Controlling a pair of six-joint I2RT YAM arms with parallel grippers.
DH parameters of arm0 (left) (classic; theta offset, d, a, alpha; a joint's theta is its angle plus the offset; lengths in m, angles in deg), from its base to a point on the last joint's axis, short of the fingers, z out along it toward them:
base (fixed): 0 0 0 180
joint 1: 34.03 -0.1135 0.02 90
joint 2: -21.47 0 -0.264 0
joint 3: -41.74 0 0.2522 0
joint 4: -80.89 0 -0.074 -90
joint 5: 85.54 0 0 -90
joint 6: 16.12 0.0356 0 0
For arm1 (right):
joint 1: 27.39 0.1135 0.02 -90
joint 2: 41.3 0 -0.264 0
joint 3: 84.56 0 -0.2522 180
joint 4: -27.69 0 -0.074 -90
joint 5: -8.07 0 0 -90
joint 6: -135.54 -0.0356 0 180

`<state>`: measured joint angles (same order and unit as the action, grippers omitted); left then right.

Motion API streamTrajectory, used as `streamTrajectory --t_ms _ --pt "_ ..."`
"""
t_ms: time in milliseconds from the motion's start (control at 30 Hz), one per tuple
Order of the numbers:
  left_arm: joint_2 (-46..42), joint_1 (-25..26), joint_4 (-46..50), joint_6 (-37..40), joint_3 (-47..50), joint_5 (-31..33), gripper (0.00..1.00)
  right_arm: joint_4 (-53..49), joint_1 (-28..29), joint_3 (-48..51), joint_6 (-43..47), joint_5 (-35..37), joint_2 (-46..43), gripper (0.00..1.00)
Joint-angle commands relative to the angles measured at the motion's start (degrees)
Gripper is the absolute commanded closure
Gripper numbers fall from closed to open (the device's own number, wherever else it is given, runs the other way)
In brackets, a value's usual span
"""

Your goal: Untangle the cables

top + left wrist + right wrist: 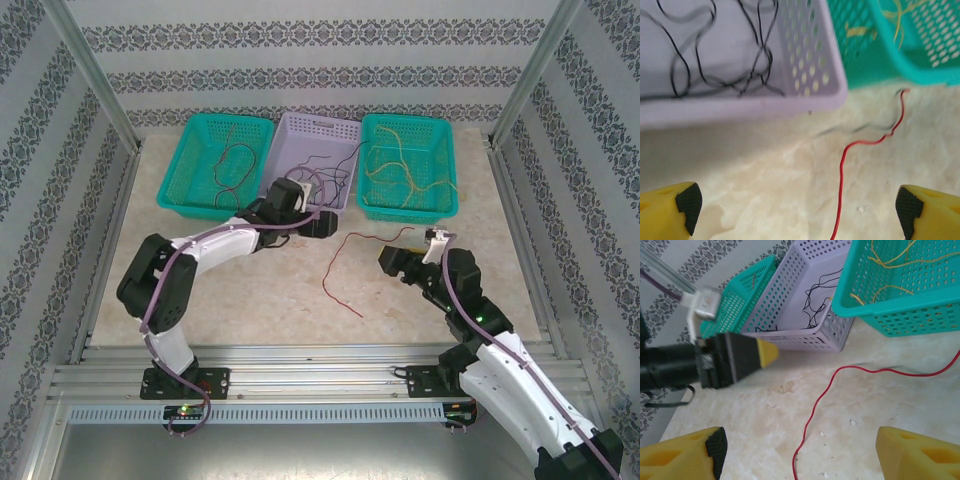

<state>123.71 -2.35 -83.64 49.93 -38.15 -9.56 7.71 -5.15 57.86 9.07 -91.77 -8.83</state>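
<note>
Cable work at the desk (250, 290): one red cable (340, 262) is seen loose just before the lilac basket (805, 60), where dark cables (761, 47) are piled. Left hand (796, 207) and right hand (805, 452) are held spread, nothing pinched; a low, centred pinch is advised.

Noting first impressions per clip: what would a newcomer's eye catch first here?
A loose red cable snakes across the pale table between the left pincer and right pincer, both open. Beyond stand a left teal basket, lilac basket and right teal basket, each holding thin cables.
</note>
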Motion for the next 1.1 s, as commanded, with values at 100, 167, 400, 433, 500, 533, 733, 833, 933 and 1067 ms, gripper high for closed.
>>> streamTrajectory --t_ms 100,167,400,433,500,533,733,833,933,1067 --pt "3.8 3.9 4.7 2.4 -2.7 -0.4 0.00 -1.3 -0.9 0.0 1.0 1.1 -1.0 0.21" --pt "6.1 5.9 5.8 3.9 -3.7 1.1 0.00 -0.9 -1.0 0.0 0.8 0.7 -0.8 0.21" --pt "11.8 8.2 5.5 3.2 -6.2 -1.0 0.03 -1.0 -1.0 -0.2 0.5 0.0 -1.3 0.21" --pt "12.7 8.3 5.8 3.4 -6.8 -1.0 0.05 -1.1 -1.0 -0.2 0.5 0.0 -1.4 0.21" --pt "13.8 8.4 6.4 3.6 -7.5 0.7 0.09 -1.3 -1.1 -0.1 0.5 -0.2 -1.6 0.21" --pt "14.1 8.4 6.4 3.7 -7.5 1.5 0.13 -1.5 -1.1 -0.2 0.5 -0.2 -1.6 0.21" --pt "16.1 8.3 6.1 4.3 -8.8 2.2 0.55 -1.7 -1.1 -0.1 0.2 -0.3 -2.5 0.21" --pt "16.2 8.3 5.6 4.3 -9.1 1.8 0.64 -1.9 -1.2 -0.1 0.1 -0.3 -2.7 0.21" --pt "16.3 8.3 5.8 4.5 -9.7 1.0 0.78 -2.1 -1.2 0.0 -0.1 -0.4 -3.1 0.21" --pt "14.4 8.4 6.3 4.5 -9.8 -1.4 0.99 -3.3 -1.2 -0.4 -0.2 -0.3 -4.0 0.21"
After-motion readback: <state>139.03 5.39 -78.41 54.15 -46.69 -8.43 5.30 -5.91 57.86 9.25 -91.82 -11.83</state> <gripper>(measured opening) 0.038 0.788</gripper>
